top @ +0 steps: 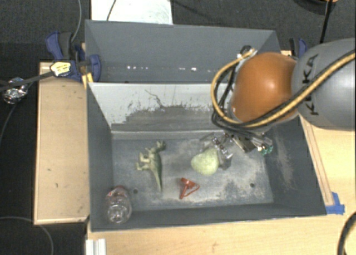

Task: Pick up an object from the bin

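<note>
The gripper (221, 153) hangs at the pale green lump's (204, 165) two o'clock, so this looks like the grasp stage. Open or shut, I can't tell. Next it needs centring over the lump.

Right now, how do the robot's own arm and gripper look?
The arm is smooth, grey and rounded, with black KUKA lettering. A glossy orange dome covers its wrist, looped by black and yellow cables. The gripper is small, silvery metal.

The orange wrist cover (264, 87) hides the top of the hand (223, 153), which covers the pale green lump (202, 165) at its right edge. The clear thing (118, 204) in the front-left corner of the bin (245, 188) looks like a small plastic bottle.
</note>
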Controlling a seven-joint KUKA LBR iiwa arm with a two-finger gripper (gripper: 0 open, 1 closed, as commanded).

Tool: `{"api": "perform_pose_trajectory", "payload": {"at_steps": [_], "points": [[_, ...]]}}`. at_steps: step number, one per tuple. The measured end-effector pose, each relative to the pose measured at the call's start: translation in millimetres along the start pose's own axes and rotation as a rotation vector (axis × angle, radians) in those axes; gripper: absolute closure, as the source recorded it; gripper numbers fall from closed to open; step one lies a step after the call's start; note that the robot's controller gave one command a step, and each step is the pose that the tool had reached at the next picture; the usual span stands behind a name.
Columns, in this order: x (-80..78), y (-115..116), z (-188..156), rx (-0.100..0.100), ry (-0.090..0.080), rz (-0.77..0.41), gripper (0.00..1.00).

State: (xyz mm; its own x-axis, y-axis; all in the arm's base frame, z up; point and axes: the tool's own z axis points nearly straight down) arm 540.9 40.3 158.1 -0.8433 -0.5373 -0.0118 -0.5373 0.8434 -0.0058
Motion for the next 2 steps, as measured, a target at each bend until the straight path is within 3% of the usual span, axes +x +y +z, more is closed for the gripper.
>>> {"api": "perform_pose_trajectory", "payload": {"at_steps": [1,2], "points": [[0.0,0.2,0.1,0.0,0.0,0.0,1.0],[-2.1,-1.0,-103.2,0.001,-0.004,0.038,1.0]]}}
